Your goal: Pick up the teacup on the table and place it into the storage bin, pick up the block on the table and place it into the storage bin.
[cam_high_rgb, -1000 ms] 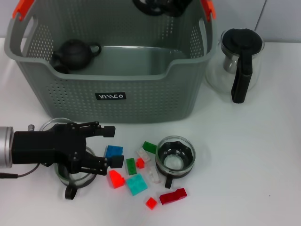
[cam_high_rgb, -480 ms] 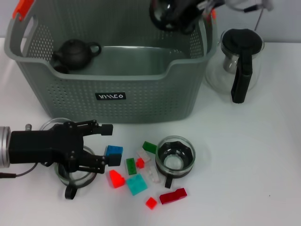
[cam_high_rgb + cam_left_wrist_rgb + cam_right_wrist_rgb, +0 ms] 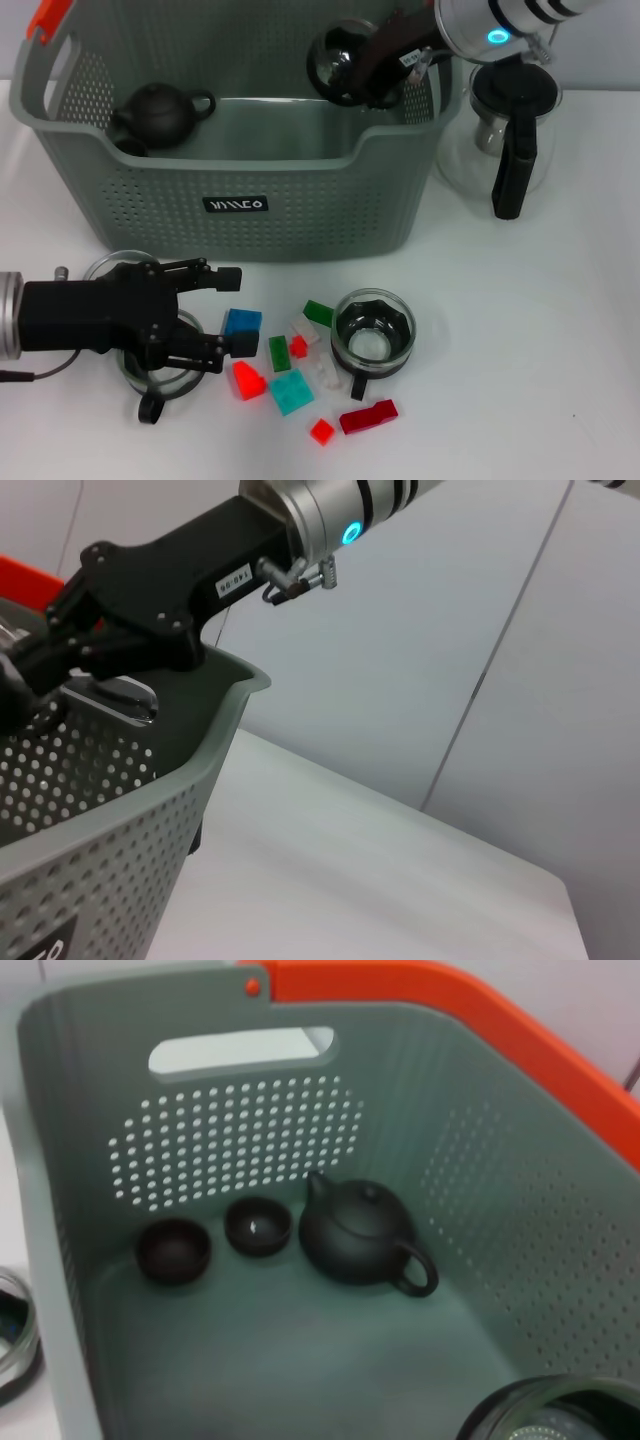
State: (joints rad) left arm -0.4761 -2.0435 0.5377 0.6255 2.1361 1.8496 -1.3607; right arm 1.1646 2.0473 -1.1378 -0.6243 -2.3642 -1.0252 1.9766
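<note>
Here, teacup [image 3: 335, 62] in right tool [image 3: 375, 65], over storage bin [image 3: 300, 200]

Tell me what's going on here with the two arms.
The right gripper holds a glass teacup over the bin, which already contains a black teapot and two small dark cups. The left gripper hovers, jaws open, by the blue block among the loose blocks on the table.

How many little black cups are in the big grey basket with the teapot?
2. Both small dark cups sit on the floor of the storage bin, side by side: one near the perforated end wall, the other right next to the black teapot. More could be hidden.
</note>
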